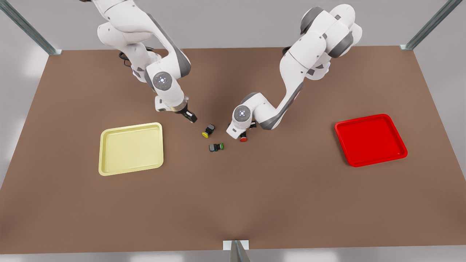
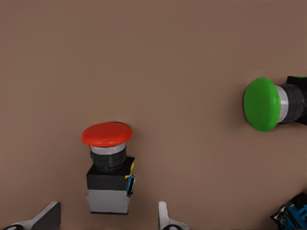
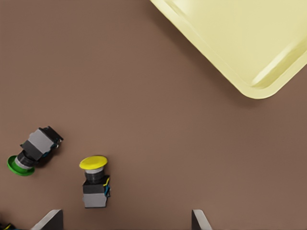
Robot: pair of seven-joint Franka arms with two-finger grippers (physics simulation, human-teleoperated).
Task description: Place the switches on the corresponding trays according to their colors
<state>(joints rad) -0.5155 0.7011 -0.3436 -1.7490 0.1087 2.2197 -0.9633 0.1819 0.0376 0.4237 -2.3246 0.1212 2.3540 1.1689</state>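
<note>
1. Three switches lying on their sides near the middle of the brown table (image 1: pixel 233 203), all apart from one another
2. Red switch (image 2: pixel 109 167) flat on the table between the spread fingers (image 2: pixel 45 218) of the left gripper (image 1: pixel 244 135), fingers wide apart and not touching the body; red cap just visible under the wrist in the front view
3. Yellow switch (image 1: pixel 208 131) on the table a little toward the front view's right of the right gripper (image 1: pixel 190 117), cap pointing at the near edge; not gripped
4. Right gripper hovering between the yellow tray (image 1: pixel 131 148) and the yellow switch, fingers (image 3: pixel 48 220) set wide, nothing between them
5. Green switch (image 1: pixel 216 147) just nearer the camera than the other two, untouched
6. Yellow tray at the front view's left, red tray (image 1: pixel 370 139) well away at the front view's right, both holding no switch
</note>
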